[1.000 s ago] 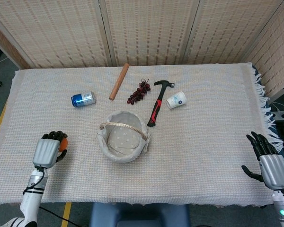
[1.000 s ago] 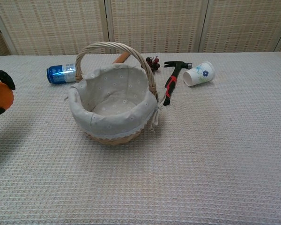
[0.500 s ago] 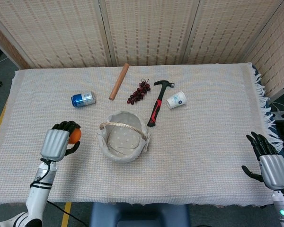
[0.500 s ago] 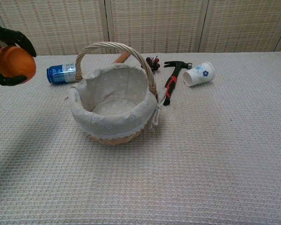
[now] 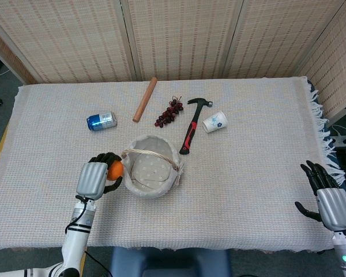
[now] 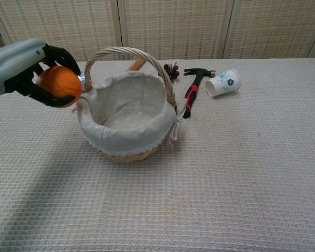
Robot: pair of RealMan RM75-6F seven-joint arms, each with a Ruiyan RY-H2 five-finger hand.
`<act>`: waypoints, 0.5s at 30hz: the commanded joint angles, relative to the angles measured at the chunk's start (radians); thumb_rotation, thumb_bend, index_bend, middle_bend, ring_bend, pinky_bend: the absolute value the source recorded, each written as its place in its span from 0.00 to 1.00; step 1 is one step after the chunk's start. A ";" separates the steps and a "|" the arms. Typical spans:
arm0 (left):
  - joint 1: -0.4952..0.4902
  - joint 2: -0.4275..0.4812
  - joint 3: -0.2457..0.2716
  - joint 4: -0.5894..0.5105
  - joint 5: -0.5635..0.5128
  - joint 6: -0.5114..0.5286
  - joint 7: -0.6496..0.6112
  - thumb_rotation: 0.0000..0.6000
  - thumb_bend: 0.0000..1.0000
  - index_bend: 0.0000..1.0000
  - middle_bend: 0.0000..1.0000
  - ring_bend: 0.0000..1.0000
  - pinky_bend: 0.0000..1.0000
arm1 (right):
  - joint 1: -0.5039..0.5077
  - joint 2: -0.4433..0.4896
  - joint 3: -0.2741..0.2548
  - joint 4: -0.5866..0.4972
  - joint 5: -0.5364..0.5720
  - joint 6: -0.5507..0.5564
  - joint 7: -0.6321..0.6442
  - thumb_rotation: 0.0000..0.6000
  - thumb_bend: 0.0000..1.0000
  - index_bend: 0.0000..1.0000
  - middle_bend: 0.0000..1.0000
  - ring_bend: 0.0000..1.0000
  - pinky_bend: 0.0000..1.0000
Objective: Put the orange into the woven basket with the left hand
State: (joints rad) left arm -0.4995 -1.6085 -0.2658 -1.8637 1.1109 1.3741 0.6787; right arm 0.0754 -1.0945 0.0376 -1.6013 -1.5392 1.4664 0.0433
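The left hand (image 5: 96, 178) holds a round orange fruit (image 5: 115, 169) in its dark fingers (image 5: 107, 157), just beside the rim of the cloth-lined woven basket (image 5: 151, 175) on the cloth-covered worktop (image 5: 248, 173). The right hand (image 5: 328, 199) hovers open, well apart.

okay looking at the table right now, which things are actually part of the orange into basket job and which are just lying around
Part of the job: the orange, held in the left hand; the woven basket.

Just lying about: blue can, wooden stick, grapes, hammer, paper cup. The right hand holds nothing, off at the table's edge.
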 commanded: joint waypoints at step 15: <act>-0.029 -0.121 0.005 -0.017 -0.028 0.074 0.031 1.00 0.39 0.26 0.36 0.54 0.69 | -0.001 0.004 0.000 0.000 0.001 0.003 0.009 1.00 0.11 0.00 0.00 0.00 0.20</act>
State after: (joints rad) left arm -0.5278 -1.7292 -0.2633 -1.8795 1.0813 1.4511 0.7131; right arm 0.0749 -1.0909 0.0380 -1.6015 -1.5381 1.4690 0.0526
